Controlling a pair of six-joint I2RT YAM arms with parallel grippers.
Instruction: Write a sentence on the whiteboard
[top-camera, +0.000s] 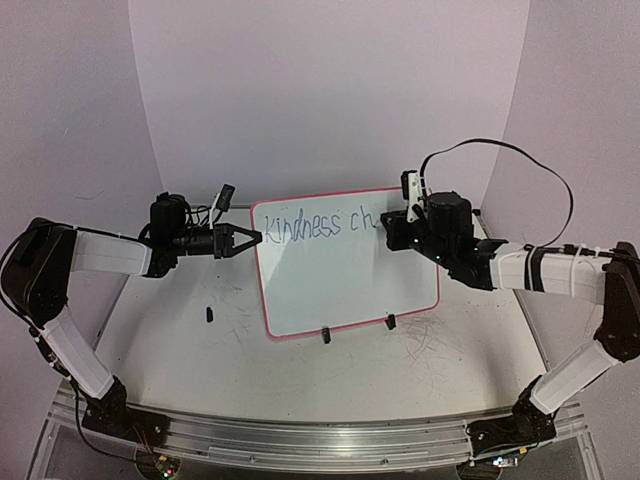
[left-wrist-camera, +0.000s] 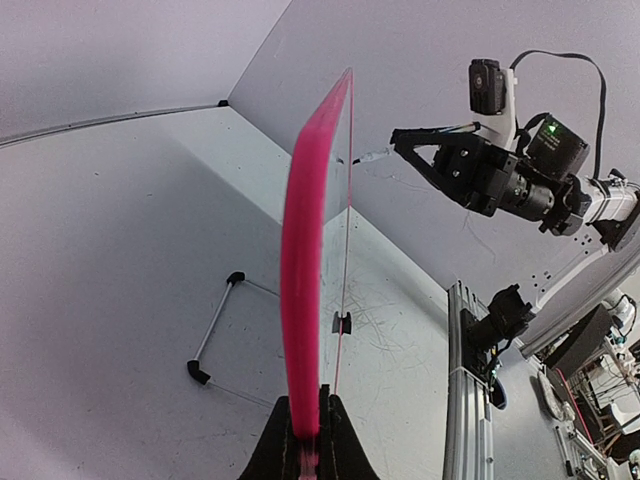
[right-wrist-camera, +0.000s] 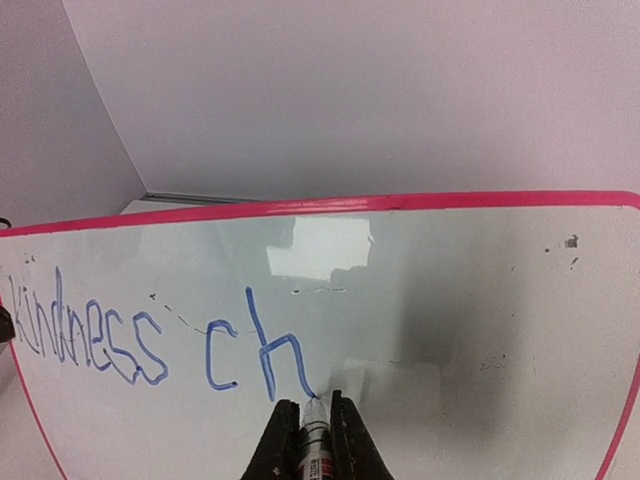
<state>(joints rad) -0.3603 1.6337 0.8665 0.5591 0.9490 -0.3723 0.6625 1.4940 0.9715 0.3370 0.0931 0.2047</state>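
Whiteboard (top-camera: 345, 280) propped up for writing | left gripper (top-camera: 250, 238) clamps its left edge, steadying | right gripper (right-wrist-camera: 313, 405) pinches marker (right-wrist-camera: 316, 440), tip at sentence (right-wrist-camera: 262, 345) end

top external: high behind the near edge, looking down across the whole table (top-camera: 450, 375).
left wrist: at the left edge of the whiteboard (left-wrist-camera: 305, 270), facing right along it.
right wrist: close against its front face.
shared: whiteboard, all three.
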